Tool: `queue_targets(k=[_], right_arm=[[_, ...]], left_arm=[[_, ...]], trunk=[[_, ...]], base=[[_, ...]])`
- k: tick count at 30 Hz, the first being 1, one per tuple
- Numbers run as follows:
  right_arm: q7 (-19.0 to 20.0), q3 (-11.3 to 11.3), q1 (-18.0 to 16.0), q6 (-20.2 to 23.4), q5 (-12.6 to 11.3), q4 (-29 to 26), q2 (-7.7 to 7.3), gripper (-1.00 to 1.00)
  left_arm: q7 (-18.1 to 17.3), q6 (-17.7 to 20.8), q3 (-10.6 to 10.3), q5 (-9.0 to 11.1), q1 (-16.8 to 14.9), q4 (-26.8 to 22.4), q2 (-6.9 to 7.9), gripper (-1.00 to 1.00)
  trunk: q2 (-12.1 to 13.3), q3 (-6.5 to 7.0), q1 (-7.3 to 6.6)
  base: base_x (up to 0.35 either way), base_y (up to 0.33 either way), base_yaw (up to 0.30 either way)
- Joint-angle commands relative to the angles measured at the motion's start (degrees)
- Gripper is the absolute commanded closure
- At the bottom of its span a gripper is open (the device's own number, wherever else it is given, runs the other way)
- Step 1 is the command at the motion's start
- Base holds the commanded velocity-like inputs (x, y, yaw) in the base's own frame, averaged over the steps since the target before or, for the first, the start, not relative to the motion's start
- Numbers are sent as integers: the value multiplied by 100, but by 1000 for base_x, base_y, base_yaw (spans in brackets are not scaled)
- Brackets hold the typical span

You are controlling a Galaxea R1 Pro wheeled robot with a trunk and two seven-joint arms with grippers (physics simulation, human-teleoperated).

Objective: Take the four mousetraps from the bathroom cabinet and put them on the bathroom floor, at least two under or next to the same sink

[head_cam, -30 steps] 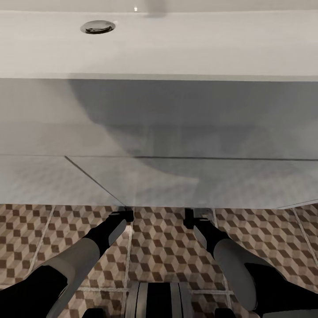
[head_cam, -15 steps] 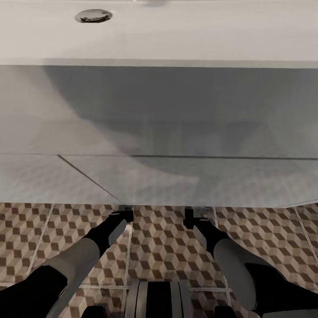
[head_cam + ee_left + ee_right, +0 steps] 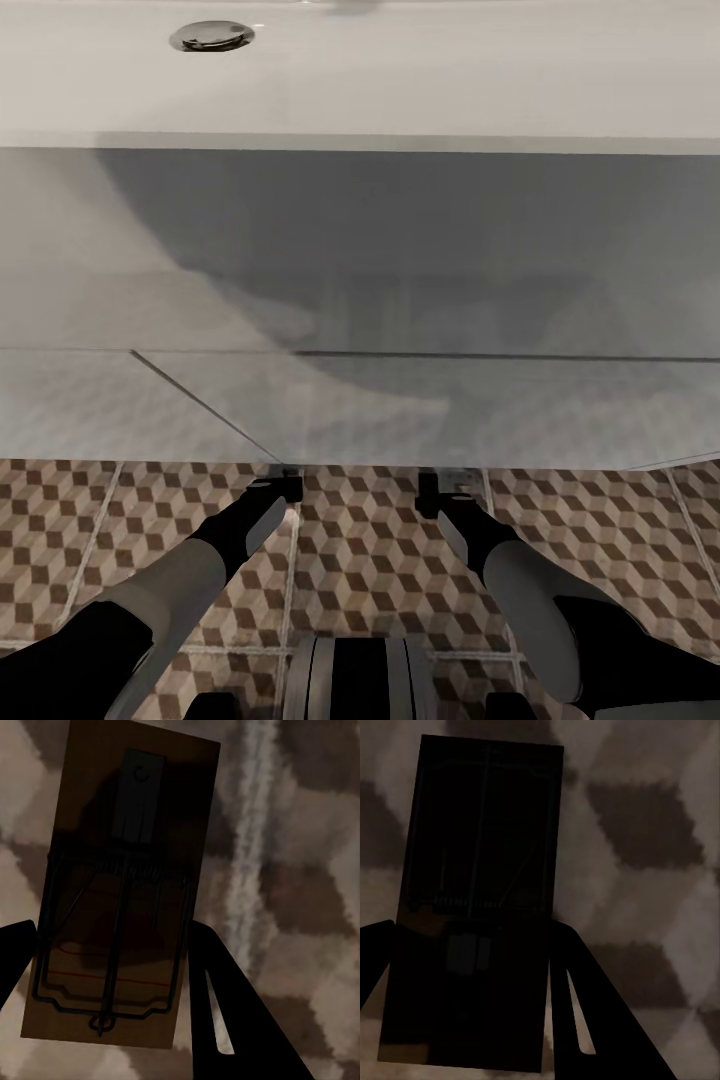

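A brown mousetrap with a wire spring and bar sits between the dark fingers of my left gripper, close above the cube-patterned bathroom floor. A second mousetrap, in deep shadow, is held the same way in my right gripper. In the head view both arms reach down to the foot of the white vanity, with the left gripper and right gripper just in front of its lower edge. The white sink lies on top. The cabinet is in view below it.
The sink's chrome drain shows at the far left of the basin. A vanity door seam runs diagonally down to the left gripper. Patterned floor stretches between my arms, and my base is at the bottom edge.
The head camera shifted a little, so the sink sits higher in the picture than a second ago. Both arms and the held traps have stayed where they were.
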Motion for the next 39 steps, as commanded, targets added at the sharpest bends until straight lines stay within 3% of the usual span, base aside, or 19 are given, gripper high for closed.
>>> queue_targets(k=[1,26,39], right_arm=[[0,-47,0,32,40,-12,5,100],[0,-39,-161,23,80,-32,39,100],[0,-34,-291,6,93,-36,49,100]], left_arm=[[45,21,-50,47,-3,-12,6,100],[54,4,-40,38,-3,-7,6,100],[54,4,162,30,-3,-5,14,100]], trunk=[[-1,-3,-1],[-1,-3,-1],[-1,-3,-1]], base=[[0,0,0],[0,0,0],[0,0,0]])
